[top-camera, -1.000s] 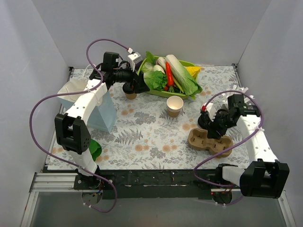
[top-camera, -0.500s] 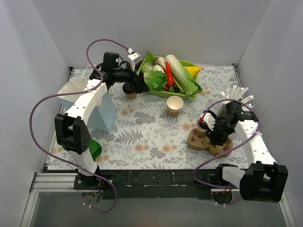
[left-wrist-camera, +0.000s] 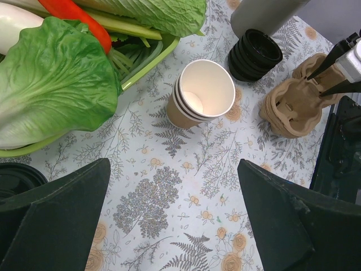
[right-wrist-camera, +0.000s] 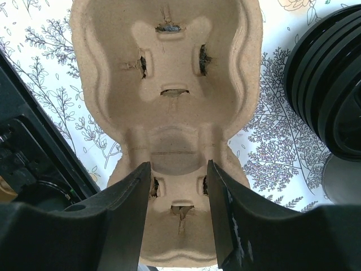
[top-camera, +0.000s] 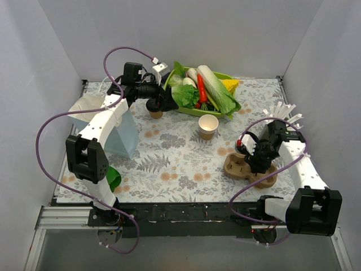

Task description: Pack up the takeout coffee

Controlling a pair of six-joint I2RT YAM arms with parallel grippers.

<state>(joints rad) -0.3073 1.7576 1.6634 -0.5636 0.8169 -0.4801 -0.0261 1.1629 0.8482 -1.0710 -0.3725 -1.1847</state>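
The takeout coffee [top-camera: 155, 113], a tan cup, stands by the green basket under my left gripper [top-camera: 161, 104]; its black lid [left-wrist-camera: 16, 176] shows at the lower left of the left wrist view, beside the left finger. My left gripper [left-wrist-camera: 175, 226] is wide open and empty above the cloth. A lidless tan cup [top-camera: 207, 126] [left-wrist-camera: 202, 95] stands mid-table. My right gripper [top-camera: 259, 161] [right-wrist-camera: 175, 169] is down on the brown pulp cup carrier [top-camera: 240, 167] [right-wrist-camera: 169, 68], its fingers closed against the carrier's middle hump.
A blue bag [top-camera: 123, 135] with an open top stands at the left. A green basket [top-camera: 236, 107] of vegetables sits at the back. A stack of black lids [left-wrist-camera: 255, 55] [right-wrist-camera: 330, 84] lies beside the carrier. White strips [top-camera: 285, 109] lie far right. A green object [top-camera: 113, 180] lies front left.
My right arm has swung toward the front and lowered its gripper onto the cup carrier. The left arm, both cups and the carrier have not moved.
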